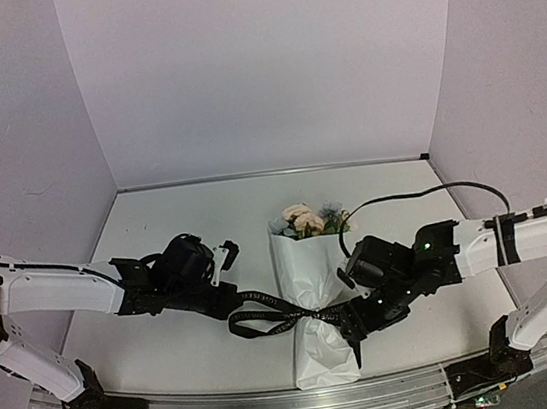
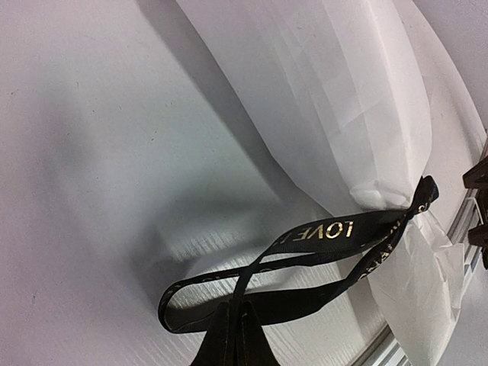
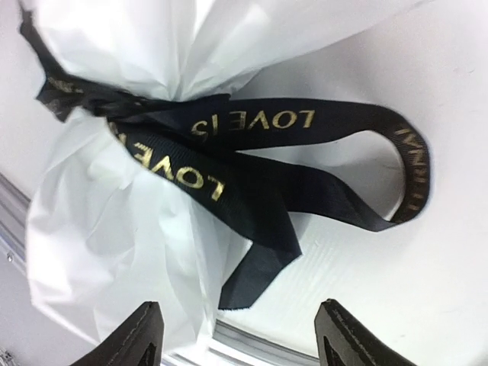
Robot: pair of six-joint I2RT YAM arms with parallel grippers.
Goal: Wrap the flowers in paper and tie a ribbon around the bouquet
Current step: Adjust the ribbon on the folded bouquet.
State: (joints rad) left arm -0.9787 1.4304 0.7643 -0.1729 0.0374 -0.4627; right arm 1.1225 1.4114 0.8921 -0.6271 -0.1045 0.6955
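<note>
The bouquet lies mid-table, its white paper [image 1: 300, 267] cone wide at the far end, where the peach and pale blue flowers [image 1: 306, 220] show. A black ribbon [image 1: 273, 312] with gold lettering is tied round the cone's narrow neck [image 3: 152, 114]. My left gripper [image 1: 235, 310] is shut on a strand of the ribbon [image 2: 320, 232], pinched between its tips [image 2: 236, 328] to the left of the paper. My right gripper [image 1: 354, 333] stands open by the cone's near end. A loose ribbon end [image 3: 255, 278] lies in front of its spread fingers [image 3: 141, 335], untouched.
A metal rail [image 1: 280, 405] runs along the table's near edge, just below the cone's tail. A black cable [image 1: 423, 193] arcs over the table behind the right arm. White walls close the back and both sides.
</note>
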